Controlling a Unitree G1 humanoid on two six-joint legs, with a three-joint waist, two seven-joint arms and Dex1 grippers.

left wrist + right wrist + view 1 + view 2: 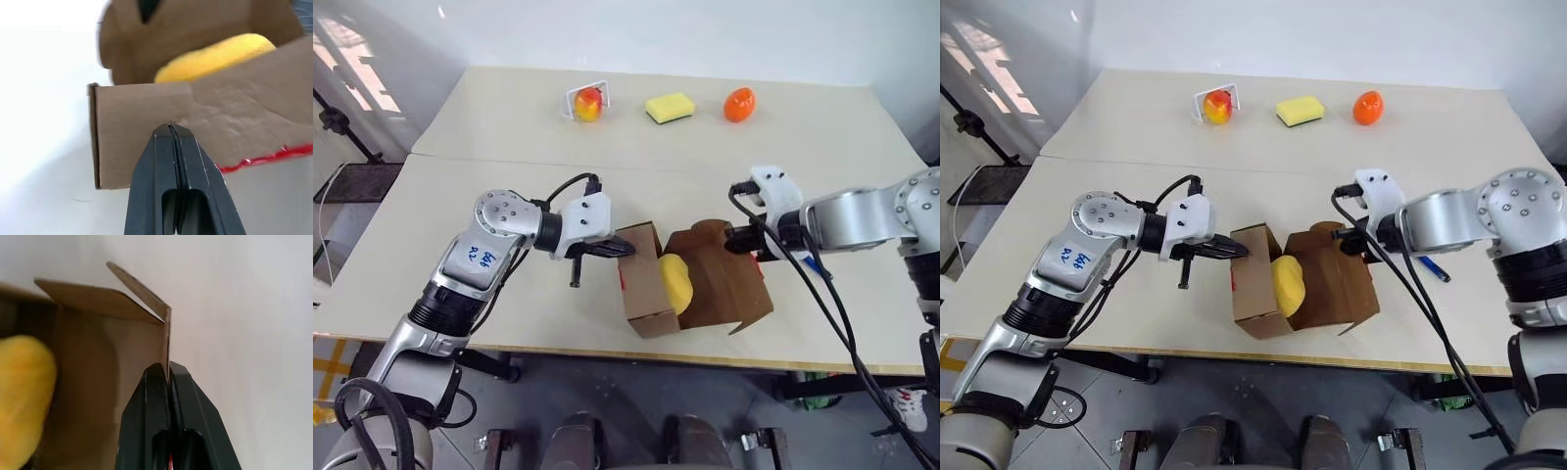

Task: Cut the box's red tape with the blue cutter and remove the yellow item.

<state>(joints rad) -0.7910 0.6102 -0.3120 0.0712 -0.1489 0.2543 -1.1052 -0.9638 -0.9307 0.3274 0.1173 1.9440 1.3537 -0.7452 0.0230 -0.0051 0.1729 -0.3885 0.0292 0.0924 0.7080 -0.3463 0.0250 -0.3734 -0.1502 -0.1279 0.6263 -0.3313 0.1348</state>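
Observation:
The brown cardboard box (pixel 649 299) stands open near the table's front edge. The fuzzy yellow item (pixel 675 281) sits between its spread walls. A strip of red tape (pixel 623 281) clings to the box's left side and also shows in the left wrist view (pixel 274 155). My left gripper (pixel 619 251) is shut, its tips against the face of the left flap (pixel 146 127). My right gripper (pixel 168 366) is shut on the edge of the right flap (pixel 166 328). The blue cutter (pixel 1433 267) lies on the table behind my right arm, mostly hidden.
Along the far side of the table sit a red-yellow fruit in a white wire stand (pixel 588 103), a rectangular yellow sponge (pixel 670 108) and an orange egg-shaped fruit (pixel 739 104). The table's front edge (pixel 607 350) runs just below the box.

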